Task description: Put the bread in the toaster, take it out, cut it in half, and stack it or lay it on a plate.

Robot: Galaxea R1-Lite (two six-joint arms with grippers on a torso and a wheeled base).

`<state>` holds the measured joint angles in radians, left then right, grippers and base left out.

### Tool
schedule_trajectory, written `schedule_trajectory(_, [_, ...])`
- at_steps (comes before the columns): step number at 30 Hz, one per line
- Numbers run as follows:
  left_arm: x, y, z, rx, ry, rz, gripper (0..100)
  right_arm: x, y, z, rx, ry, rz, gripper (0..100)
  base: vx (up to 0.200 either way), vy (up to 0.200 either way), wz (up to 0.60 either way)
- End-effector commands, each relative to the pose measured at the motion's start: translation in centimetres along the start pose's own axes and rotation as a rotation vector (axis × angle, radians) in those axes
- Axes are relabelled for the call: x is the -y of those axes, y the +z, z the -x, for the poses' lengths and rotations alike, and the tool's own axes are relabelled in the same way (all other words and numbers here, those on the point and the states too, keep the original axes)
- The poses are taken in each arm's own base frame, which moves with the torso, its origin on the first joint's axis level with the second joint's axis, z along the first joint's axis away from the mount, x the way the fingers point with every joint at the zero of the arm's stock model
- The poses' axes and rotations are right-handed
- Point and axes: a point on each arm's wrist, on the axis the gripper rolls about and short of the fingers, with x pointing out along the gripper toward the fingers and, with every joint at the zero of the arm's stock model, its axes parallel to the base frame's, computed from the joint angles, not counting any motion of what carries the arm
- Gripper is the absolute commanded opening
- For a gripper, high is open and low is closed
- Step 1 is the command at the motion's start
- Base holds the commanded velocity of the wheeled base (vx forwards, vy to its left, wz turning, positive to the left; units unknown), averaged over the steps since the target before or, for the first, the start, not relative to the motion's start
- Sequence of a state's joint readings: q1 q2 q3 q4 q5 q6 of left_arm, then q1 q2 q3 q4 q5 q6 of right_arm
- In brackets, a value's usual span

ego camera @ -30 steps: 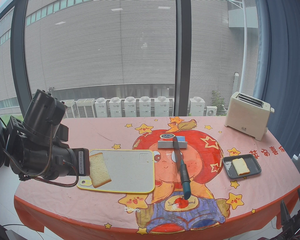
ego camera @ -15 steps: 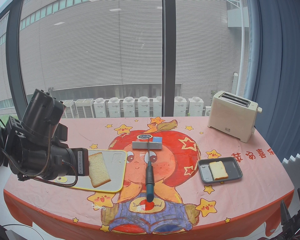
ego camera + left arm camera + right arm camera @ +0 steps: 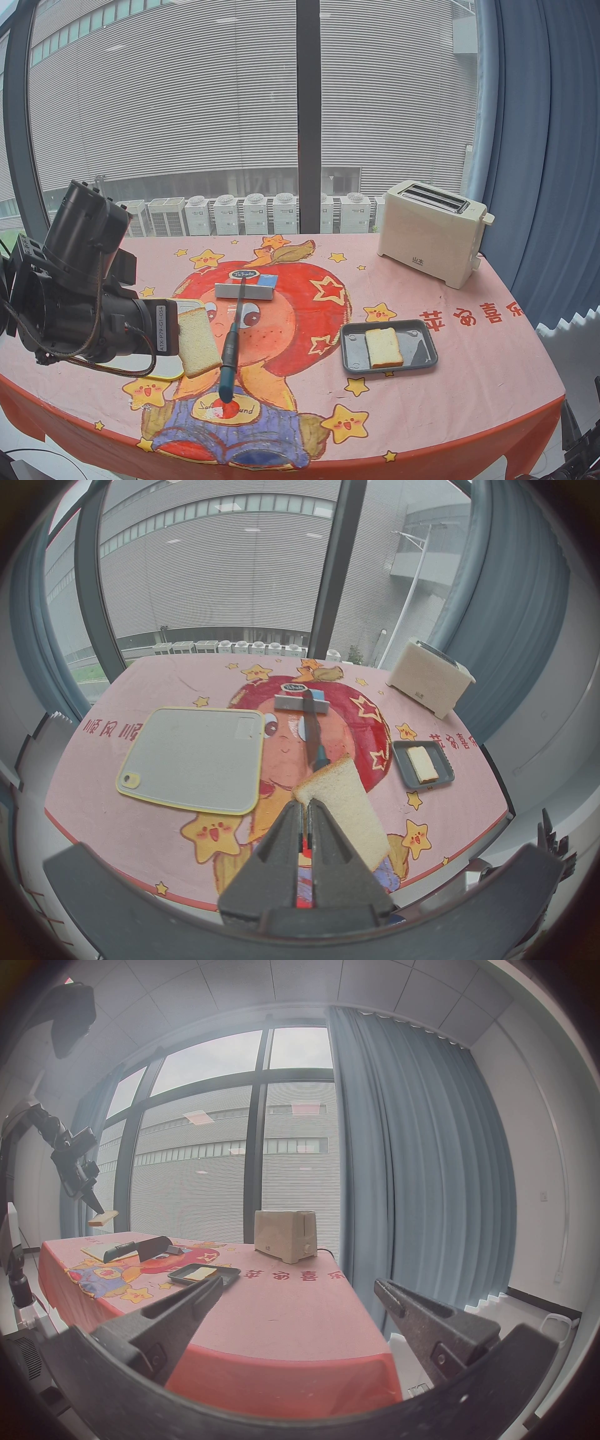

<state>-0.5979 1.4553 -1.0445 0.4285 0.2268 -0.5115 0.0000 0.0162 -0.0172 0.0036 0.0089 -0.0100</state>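
Observation:
A slice of bread (image 3: 197, 340) (image 3: 347, 806) (image 3: 102, 1217) hangs in the air above the table's left part, with my left gripper (image 3: 305, 811) (image 3: 177, 337) shut on it. The cream toaster (image 3: 431, 230) (image 3: 429, 677) (image 3: 286, 1235) stands at the far right of the table, its two slots empty. A dark tray (image 3: 423, 350) (image 3: 442, 769) (image 3: 226, 1272) in front of it holds another piece of bread (image 3: 383, 347) (image 3: 422, 764) (image 3: 201, 1273). A teal-handled knife (image 3: 230, 350) (image 3: 313, 730) (image 3: 134, 1249) leans on a grey rest (image 3: 245, 290). My right gripper (image 3: 299, 1316) stands open beyond the table's right end.
A grey cutting board with a yellow rim (image 3: 190, 758) lies on the table's left part, mostly hidden by my left arm in the head view. A blue curtain (image 3: 544, 156) hangs right of the toaster. Windows run behind the table.
The whole head view has shifted, so my whole body has moved to the right. My left gripper keeps the bread slice in the same hold.

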Motion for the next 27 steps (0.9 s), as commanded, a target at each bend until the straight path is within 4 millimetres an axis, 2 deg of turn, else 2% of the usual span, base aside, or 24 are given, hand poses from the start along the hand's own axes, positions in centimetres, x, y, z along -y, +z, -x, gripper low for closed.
schedule_trajectory(1, [0.0, -0.3, -0.2, -0.012, 0.005, -0.011, 0, 0.0, -0.5, 0.0, -0.002, 0.000, 0.001, 100, 0.000, 0.000, 0.00])
schedule_trajectory(15, [0.2, -0.5, -0.1, -0.019, -0.019, -0.042, 0, 0.0, -0.5, 0.0, -0.001, 0.000, 0.001, 100, 0.000, 0.000, 0.00])
schedule_trajectory(19, [1.0, -0.9, 0.0, -0.051, -0.093, -0.089, 0, 0.0, -0.5, 0.0, -0.001, 0.000, 0.001, 100, 0.000, 0.000, 0.00])
schedule_trajectory(23, [1.8, -0.4, -0.2, -0.008, -0.169, -0.088, 0, 0.0, -0.5, 0.0, -0.002, 0.000, 0.001, 100, 0.000, 0.000, 0.00])
schedule_trajectory(27, [2.2, -0.2, -1.0, -0.018, -0.186, -0.134, 0, 0.0, -0.5, 0.0, -0.002, 0.000, 0.001, 100, 0.000, 0.000, 0.00])
